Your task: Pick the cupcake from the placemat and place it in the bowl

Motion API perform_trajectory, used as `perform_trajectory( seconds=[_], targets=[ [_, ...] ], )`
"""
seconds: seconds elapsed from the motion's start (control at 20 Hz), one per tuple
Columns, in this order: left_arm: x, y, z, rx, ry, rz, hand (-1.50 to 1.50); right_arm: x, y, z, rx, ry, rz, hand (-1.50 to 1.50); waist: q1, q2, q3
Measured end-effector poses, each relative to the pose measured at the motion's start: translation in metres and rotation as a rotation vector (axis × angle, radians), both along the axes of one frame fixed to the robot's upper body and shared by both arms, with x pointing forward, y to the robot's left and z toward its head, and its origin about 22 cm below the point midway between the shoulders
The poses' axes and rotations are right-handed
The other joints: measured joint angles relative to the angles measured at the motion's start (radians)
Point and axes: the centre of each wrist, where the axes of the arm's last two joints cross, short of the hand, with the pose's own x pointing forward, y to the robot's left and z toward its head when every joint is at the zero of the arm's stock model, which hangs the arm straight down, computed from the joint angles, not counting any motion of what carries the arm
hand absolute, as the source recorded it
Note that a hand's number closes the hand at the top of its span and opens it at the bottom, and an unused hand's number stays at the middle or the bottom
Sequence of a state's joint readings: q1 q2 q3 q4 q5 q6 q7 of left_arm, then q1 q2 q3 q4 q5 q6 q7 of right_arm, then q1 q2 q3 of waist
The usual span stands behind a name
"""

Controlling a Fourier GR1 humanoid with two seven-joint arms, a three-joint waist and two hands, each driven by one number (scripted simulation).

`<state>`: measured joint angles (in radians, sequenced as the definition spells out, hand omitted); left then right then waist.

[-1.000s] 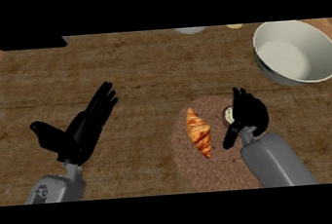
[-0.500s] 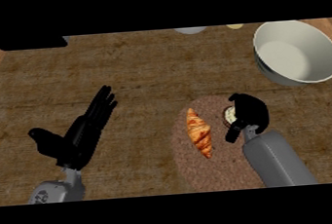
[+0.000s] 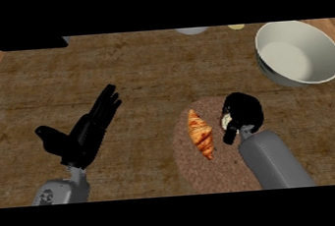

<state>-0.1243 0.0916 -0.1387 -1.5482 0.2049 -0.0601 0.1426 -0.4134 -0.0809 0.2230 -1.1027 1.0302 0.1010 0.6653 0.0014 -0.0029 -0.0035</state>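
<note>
Now, near: L hand (image 3: pixel 85 135) open, fingers straight, resting at view's left, barely shifted vs half sec ago. R hand (image 3: pixel 242 113) has curled over cupcake (image 3: pixel 227 120) on placemat (image 3: pixel 203 169), just beside croissant (image 3: pixel 201 138); only pale sliver shows. Grasp looks set, lift next. Far: bowl (image 3: pixel 326 49) up-right near counter (image 3: pixel 146 72) edge, open room between.

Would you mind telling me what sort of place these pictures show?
Most likely a kitchen counter: a wooden top carries a brown placemat with a croissant on it, and a large pale bowl stands at the far right.
</note>
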Motion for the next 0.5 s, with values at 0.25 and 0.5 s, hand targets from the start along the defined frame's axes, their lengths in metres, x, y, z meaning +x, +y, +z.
perform_trajectory(
  seconds=[0.25, 0.5],
  targets=[
    [-0.006, -0.001, 0.005, -0.001, 0.003, 0.002, 0.00, 0.000, 0.008, -0.002, -0.036, -0.024, 0.015, 1.50, 0.000, -0.002, -0.001],
    [-0.003, 0.006, 0.007, -0.005, 0.001, 0.013, 0.00, -0.017, -0.017, -0.004, -0.073, -0.058, 0.243, 1.50, -0.008, -0.007, 0.000]
  ],
)
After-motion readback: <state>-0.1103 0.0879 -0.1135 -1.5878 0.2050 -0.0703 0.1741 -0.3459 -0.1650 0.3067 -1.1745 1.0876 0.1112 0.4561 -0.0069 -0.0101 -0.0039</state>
